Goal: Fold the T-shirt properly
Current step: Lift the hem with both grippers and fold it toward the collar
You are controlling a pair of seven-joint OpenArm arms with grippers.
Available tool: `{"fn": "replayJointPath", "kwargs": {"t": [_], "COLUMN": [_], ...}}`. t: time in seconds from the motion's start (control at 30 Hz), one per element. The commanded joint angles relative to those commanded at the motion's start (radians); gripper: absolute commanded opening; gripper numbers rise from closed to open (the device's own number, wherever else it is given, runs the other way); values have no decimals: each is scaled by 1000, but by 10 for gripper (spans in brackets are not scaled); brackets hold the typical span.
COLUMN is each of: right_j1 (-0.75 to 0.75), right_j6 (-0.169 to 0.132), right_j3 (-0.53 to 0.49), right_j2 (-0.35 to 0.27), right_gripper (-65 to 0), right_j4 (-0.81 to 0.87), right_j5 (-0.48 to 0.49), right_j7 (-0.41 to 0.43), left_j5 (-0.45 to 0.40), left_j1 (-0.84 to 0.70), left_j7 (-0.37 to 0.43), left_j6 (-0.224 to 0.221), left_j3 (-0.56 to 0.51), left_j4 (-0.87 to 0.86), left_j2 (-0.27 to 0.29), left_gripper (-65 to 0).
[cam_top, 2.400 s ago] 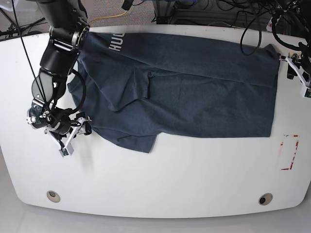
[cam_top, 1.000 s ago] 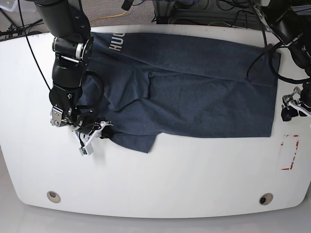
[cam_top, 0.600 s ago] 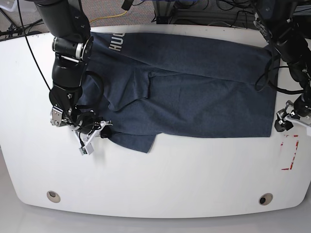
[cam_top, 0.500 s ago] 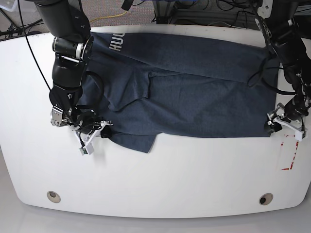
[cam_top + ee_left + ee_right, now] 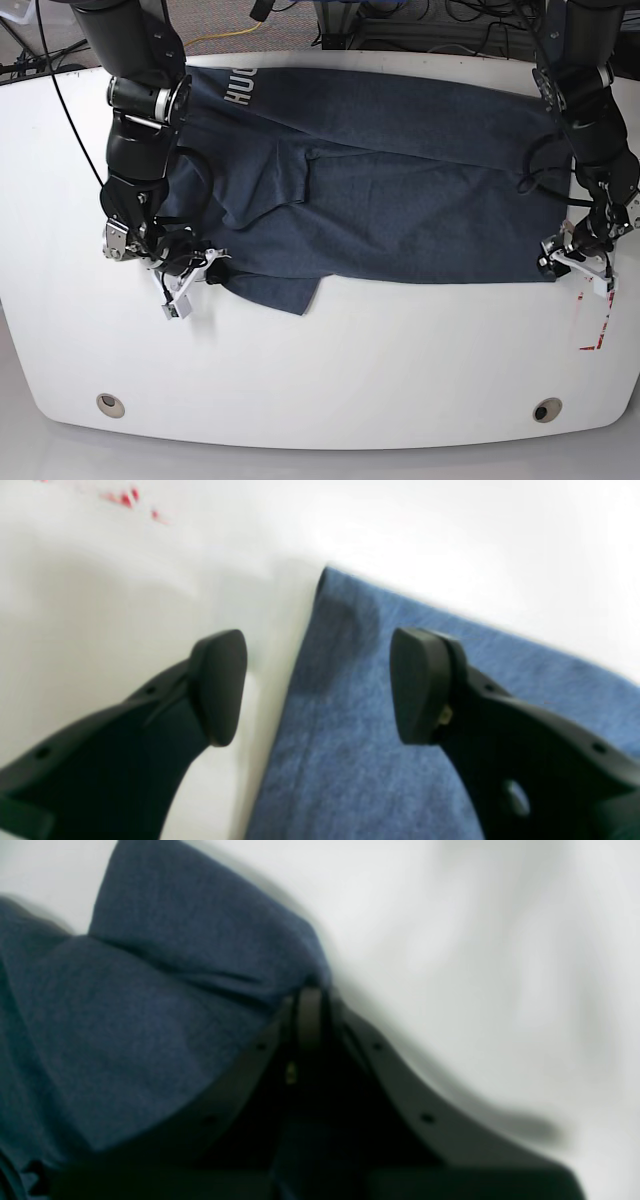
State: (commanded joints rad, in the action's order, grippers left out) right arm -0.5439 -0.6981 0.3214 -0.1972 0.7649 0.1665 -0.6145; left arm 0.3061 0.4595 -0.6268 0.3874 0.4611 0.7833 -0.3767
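- Jaws of the left gripper (image 5: pixel 318 685) stand spread wide, straddling the T-shirt (image 5: pixel 400 190) hem corner at the cloth's 4 o'clock.
- Right gripper (image 5: pixel 310 1012) jaws look pressed together on a fabric fold, though blur hampers certainty.
- Heathered navy cotton lies creased on the white desk (image 5: pixel 330 370), long axis 9-to-3.

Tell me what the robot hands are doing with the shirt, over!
Right gripper shut on a T-shirt edge. Left gripper open, straddling the T-shirt's corner, not yet gripping. Shirt spread on the table, partly folded. Nothing in the way.
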Motion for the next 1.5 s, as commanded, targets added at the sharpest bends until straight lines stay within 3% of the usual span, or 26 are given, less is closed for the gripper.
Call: {"fn": "replayJointPath", "kwargs": {"t": [0.1, 0.23, 0.47, 0.7, 0.9, 1.03, 1.2, 1.5], "right_j1": [0, -2, -2, -3, 9, 17, 25, 89], "right_j6": [0, 0, 0, 0, 0, 0, 0, 0], "right_j3": [0, 0, 0, 0, 0, 0, 2, 6], "right_j2": [0, 3, 5, 5, 8, 8, 6, 5], "right_gripper": [-650, -650, -650, -650, -650, -650, -650, -650], "right_j4": [0, 0, 0, 2, 141, 244, 387, 675], "right_j5": [0, 0, 0, -3, -3, -5, -5, 5], "right_j7": [0, 0, 0, 0, -15, -95, -190, -416], "left_j5": [-6, 0, -5, -5, -3, -3, 2, 0], "left_j1": [8, 11, 12, 11, 6, -25, -78, -213], "left_j7": [0, 0, 6, 43, 48, 37, -37, -104], "left_j6": [35, 46, 46, 46, 48, 48, 49, 178], "left_j3": [0, -68, -110, -114, -114, -114, -110, -103], "left_j4": [0, 0, 0, 11, 58, 169, 325, 562], "left_j2": [25, 40, 86, 86, 84, 84, 84, 84], "left_gripper": [-240, -247, -467, -647, -650, -650, -650, -650]}}
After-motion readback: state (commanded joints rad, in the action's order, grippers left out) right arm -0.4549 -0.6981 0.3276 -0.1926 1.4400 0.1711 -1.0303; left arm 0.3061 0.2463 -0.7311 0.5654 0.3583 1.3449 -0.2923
